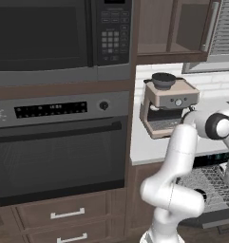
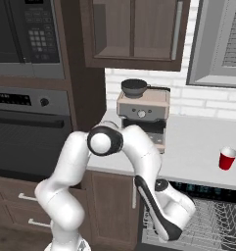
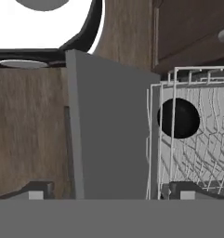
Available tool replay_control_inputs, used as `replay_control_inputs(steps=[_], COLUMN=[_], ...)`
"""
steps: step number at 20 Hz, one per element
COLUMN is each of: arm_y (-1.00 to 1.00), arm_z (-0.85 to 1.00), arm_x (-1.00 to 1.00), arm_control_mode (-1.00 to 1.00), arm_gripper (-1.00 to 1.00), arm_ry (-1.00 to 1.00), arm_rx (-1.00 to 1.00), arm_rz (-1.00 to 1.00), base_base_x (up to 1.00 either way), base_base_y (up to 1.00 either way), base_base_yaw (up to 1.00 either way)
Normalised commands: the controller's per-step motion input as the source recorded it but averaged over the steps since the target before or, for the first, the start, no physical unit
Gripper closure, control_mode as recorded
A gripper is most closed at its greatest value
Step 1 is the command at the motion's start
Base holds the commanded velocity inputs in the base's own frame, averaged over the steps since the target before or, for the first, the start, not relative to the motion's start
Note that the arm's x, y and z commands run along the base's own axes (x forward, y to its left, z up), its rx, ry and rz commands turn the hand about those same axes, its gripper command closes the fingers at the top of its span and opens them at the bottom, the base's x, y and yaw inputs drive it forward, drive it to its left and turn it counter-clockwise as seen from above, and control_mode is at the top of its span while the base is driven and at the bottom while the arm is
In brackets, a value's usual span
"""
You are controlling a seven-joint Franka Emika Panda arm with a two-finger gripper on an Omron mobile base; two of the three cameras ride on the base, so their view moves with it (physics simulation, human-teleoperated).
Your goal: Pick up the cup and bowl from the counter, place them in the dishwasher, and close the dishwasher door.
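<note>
The gripper (image 3: pixel 108 191) hangs low over the open dishwasher (image 2: pixel 207 215), its jaws spread wide and holding nothing. In the hand view, the dark bowl (image 3: pixel 178 118) lies in the wire rack (image 3: pixel 197 139) at about two o'clock of the fingertips, beside the dishwasher door (image 3: pixel 113 135). The red cup (image 2: pixel 227 159) stands upright on the counter (image 2: pixel 198 147), at four o'clock of the coffee machine (image 2: pixel 141 110).

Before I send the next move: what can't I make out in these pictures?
- Rack: right base view, cut by the edge and hidden by the arm.
- Bowl: hand view, a dark round shape behind wires; contact with the rack unclear.
- Cup: right base view, contents too small to tell.
</note>
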Motion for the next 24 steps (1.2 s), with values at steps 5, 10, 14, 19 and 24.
replay_control_inputs(steps=[5, 10, 14, 19, 24], arm_y=[0.00, -0.11, -0.37, -0.68, -0.81], arm_z=[0.75, 0.95, 1.00, 1.00, 1.00], arm_x=[-0.33, -0.22, -0.09, -0.02, 0.00], arm_control_mode=[-1.00, -1.00, -1.00, -1.00, -1.00], arm_gripper=[-1.00, -1.00, -1.00, -1.00, -1.00], arm_ry=[-0.03, -0.03, -0.08, -0.02, 0.00], arm_rx=[-0.10, -0.16, -0.16, -0.04, 0.01], arm_rz=[0.00, 0.01, 0.00, 0.00, 0.00], base_base_x=[0.00, 0.00, 0.00, 0.00, 0.00], base_base_y=[0.00, 0.00, 0.00, 0.00, 0.00], base_base_yaw=[0.00, 0.00, 0.00, 0.00, 0.00])
